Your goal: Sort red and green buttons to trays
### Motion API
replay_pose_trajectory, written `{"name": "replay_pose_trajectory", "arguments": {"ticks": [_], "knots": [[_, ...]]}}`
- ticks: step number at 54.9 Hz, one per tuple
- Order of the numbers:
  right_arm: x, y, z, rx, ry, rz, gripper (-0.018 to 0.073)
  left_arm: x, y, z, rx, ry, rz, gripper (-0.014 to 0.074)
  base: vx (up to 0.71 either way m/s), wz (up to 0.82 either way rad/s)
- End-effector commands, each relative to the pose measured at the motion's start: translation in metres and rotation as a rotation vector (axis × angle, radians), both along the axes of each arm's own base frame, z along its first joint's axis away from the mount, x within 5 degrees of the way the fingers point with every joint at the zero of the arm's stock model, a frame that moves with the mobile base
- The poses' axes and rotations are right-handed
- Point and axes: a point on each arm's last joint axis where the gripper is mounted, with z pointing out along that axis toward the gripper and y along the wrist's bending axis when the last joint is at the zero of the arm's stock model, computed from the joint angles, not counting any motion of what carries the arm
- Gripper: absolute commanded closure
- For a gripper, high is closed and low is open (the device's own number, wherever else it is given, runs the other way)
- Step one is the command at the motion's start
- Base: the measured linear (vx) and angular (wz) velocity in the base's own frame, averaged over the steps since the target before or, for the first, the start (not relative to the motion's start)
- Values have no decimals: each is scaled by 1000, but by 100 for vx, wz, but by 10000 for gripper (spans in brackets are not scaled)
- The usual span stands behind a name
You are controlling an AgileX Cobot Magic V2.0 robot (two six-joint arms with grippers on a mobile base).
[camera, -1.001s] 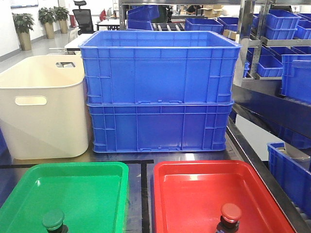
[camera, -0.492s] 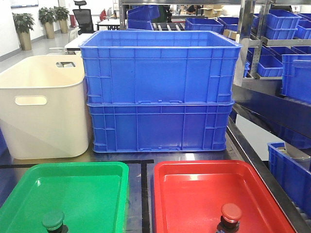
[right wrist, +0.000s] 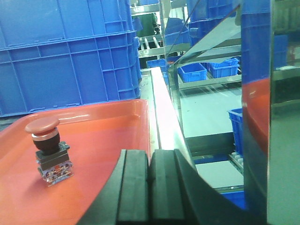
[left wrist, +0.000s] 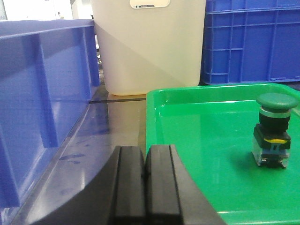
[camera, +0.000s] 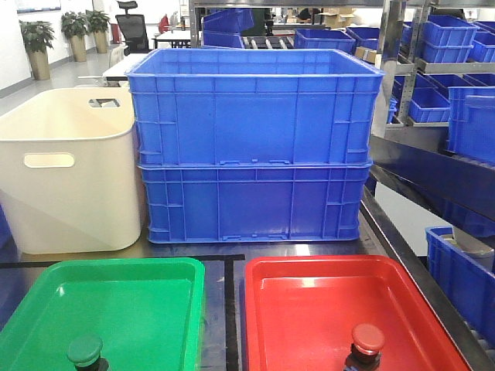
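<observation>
The green button [camera: 84, 352] [left wrist: 275, 129] stands upright in the green tray [camera: 147, 301] [left wrist: 201, 136]. Upright in the red tray [camera: 309, 309] [right wrist: 103, 136] is the red button [camera: 367, 342] [right wrist: 47, 150]. My left gripper [left wrist: 145, 152] is shut and empty at the green tray's near left corner, well left of the green button. Beside the red tray's right rim, my right gripper [right wrist: 150, 154] is also shut on nothing, to the right of the red button. Neither gripper shows in the front view.
Two stacked blue crates [camera: 254, 147] stand behind the trays, with a cream tub [camera: 66, 178] to their left. Another blue crate [left wrist: 37, 108] sits close on the left gripper's left. Shelving with blue bins [camera: 456, 85] runs along the right, beyond the table edge [right wrist: 161, 112].
</observation>
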Motion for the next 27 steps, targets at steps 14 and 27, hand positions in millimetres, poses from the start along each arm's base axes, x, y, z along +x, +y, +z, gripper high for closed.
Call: {"name": "replay_pose_trajectory", "arguments": {"ticks": [14,27], "knots": [[-1,0,4,-8,-84,3,572,-3,0,15,-3,-121,1,603,0,0],[-1,0,4,-8,-82,2,571,-3,0,15,-3,-121,1,603,0,0]]}}
